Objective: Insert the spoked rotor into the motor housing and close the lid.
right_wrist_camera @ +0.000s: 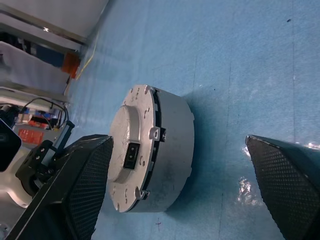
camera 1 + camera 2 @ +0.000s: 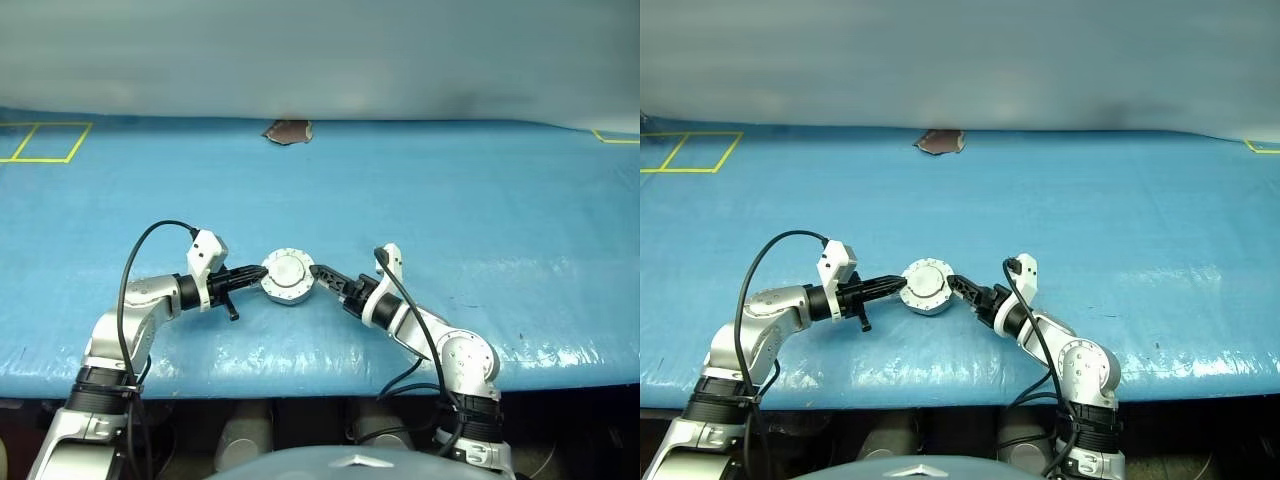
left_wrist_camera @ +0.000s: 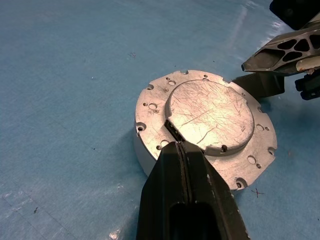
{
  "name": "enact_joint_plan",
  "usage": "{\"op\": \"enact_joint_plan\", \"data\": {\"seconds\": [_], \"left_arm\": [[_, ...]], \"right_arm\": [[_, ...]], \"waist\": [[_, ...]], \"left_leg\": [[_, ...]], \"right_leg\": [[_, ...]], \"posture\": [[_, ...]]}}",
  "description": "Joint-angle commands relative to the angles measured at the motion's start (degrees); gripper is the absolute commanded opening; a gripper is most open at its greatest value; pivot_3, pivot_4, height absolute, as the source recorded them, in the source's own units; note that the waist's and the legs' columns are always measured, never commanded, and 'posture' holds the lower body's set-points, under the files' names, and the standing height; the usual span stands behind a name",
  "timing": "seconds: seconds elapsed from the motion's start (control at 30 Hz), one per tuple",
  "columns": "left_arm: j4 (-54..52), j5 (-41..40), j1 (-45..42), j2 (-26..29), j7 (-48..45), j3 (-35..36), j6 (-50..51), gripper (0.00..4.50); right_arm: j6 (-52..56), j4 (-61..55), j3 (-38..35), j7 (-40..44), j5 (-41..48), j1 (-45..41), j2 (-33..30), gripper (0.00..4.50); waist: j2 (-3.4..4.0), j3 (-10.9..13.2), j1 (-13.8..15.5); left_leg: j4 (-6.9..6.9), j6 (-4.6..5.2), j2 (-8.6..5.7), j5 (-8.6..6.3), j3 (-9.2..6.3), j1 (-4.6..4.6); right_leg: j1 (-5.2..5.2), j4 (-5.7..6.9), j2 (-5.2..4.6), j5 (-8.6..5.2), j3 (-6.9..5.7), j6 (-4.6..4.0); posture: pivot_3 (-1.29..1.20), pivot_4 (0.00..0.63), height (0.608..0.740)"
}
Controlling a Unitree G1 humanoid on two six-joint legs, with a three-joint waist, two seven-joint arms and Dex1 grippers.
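The motor housing (image 2: 287,278) lies on the blue counter (image 2: 450,210) between the two arms, and the lid (image 3: 210,115) is down flat on it, plain grey face up. The left gripper (image 3: 181,147) has its jaws pressed together, and their tips rest at the edge of the lid. The right gripper (image 1: 180,190) has its jaws spread wide on both sides of the housing and seems not to touch it.
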Motion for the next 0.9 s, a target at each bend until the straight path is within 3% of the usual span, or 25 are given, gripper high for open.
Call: {"op": "enact_joint_plan", "data": {"seconds": [0.03, 0.17, 0.53, 0.63, 0.8, 0.9], "left_arm": [[-1.2, 0.4, -0.1, 0.4, -0.1, -1.2, 0.2, 0.00], [-1.1, 0.6, -0.2, 0.3, -0.1, -1.2, 0.2, 0.00], [-1.2, 1.0, 0.1, 0.3, 0.4, -1.0, -0.4, 0.00], [-1.1, 1.0, 0.0, 0.3, 0.5, -1.1, -0.5, 0.00], [-1.0, 1.2, 0.0, 0.5, 0.6, -1.2, -0.7, 0.00], [-0.9, 1.5, -0.1, 0.5, 0.6, -1.3, -0.8, 0.00]], "right_arm": [[0.1, 3.5, 0.7, -0.4, 3.5, 0.3, 6.2, 4.30], [-0.5, 5.5, 1.9, 0.1, 5.5, 0.0, 5.7, 3.26], [-1.9, 7.4, 3.8, 0.7, 8.3, -1.0, 4.7, 3.26], [-2.0, 8.0, 3.7, 0.8, 9.3, -1.1, 4.8, 2.67], [-2.8, 8.5, 4.0, 1.3, 10.8, -1.2, 4.4, 1.26], [-3.1, 8.8, 4.1, 1.1, 11.2, -1.2, 4.2, 1.25]], "waist": [[0.00, 0.0, 0.0], [0.00, 0.0, 0.0], [0.00, 0.0, 0.0], [0.00, 0.0, 0.0], [0.04, 0.0, 0.0], [0.04, 0.0, 0.0]], "left_leg": [[0.00, 0.00, 0.00, 0.00, 0.00, 0.00], [0.00, 0.00, 0.02, 0.00, 0.00, 0.01], [0.00, 0.00, 0.03, 0.00, 0.00, 0.01], [0.00, 0.00, 0.03, 0.00, 0.00, 0.00], [0.01, 0.00, 0.04, 0.00, 0.00, -0.03], [0.01, 0.00, 0.04, 0.00, 0.00, -0.05]], "right_leg": [[0.00, 0.00, 0.00, 0.00, 0.00, 0.00], [0.01, 0.01, 0.02, 0.00, 0.00, -0.01], [0.00, 0.01, 0.03, -0.01, 0.00, -0.01], [0.00, 0.00, 0.03, -0.01, 0.00, -0.01], [-0.04, 0.01, 0.03, -0.01, 0.00, -0.01], [-0.06, 0.00, 0.03, -0.01, 0.00, -0.01]], "posture": [[0.00, 0.150, 0.740], [0.00, 0.150, 0.740], [0.00, 0.150, 0.740], [0.00, 0.150, 0.740], [0.00, 0.150, 0.740], [0.00, 0.150, 0.740]]}}
